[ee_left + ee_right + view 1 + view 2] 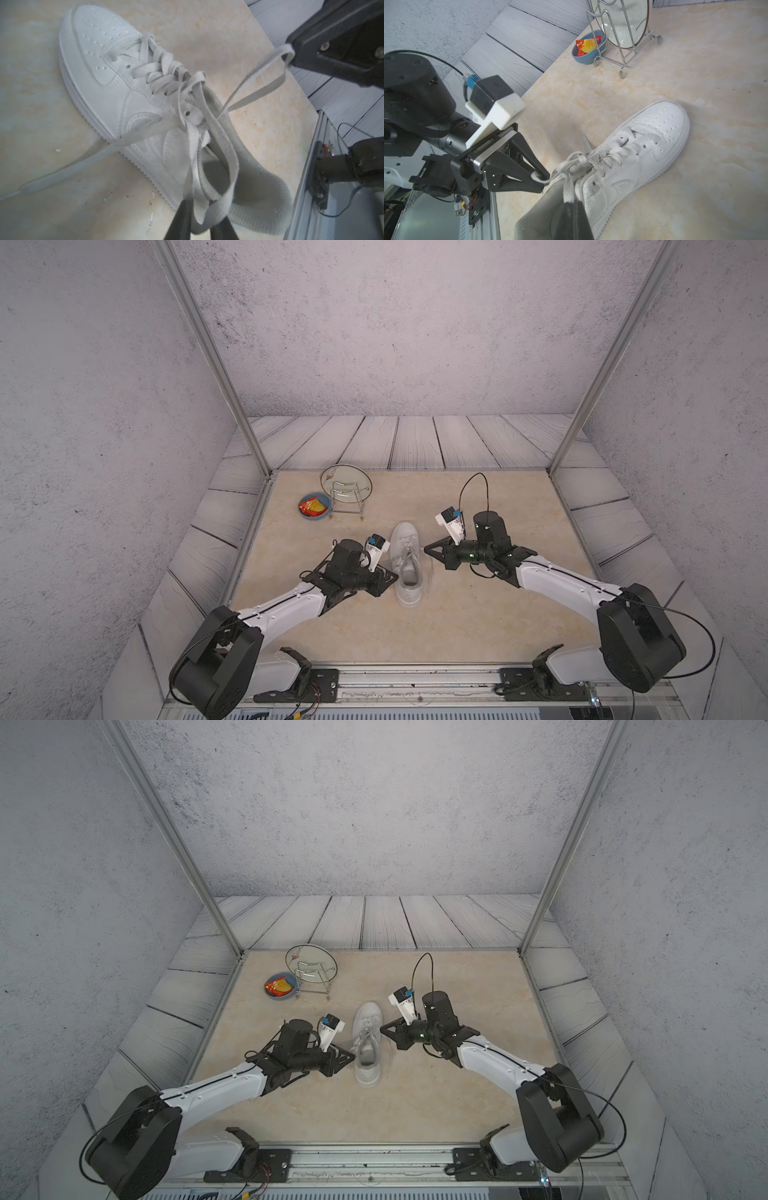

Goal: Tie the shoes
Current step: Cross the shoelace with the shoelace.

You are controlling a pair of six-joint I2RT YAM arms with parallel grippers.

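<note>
Left gripper (395, 576) low-centre in both top views, tips just beside the collar of the white sneaker (406, 568), on its left in frame. Jaws slightly parted, left lace loop (536, 176) sitting between the fingertips (180, 220); can't tell if still pinched.

Sneaker upright on the beige tabletop (374, 635), mid-frame, heel toward the bottom edge, toe toward the top. Lacing crossed up the tongue, one loop pulled out to each side. Loose lace end (62, 170) trailing across the tabletop to the lower left of the left wrist view.

A bit higher in frame, right of the sneaker: right gripper (427, 548) clamped shut on the right lace loop (287, 52), lace running fairly straight back to the top eyelets.

Farthest, upper left of the tabletop: blue bowl (320, 517) with a red-and-yellow snack packet (311, 506) inside, just beside a chrome wire rack (353, 512) holding a clear round plate (345, 481) on edge.
</note>
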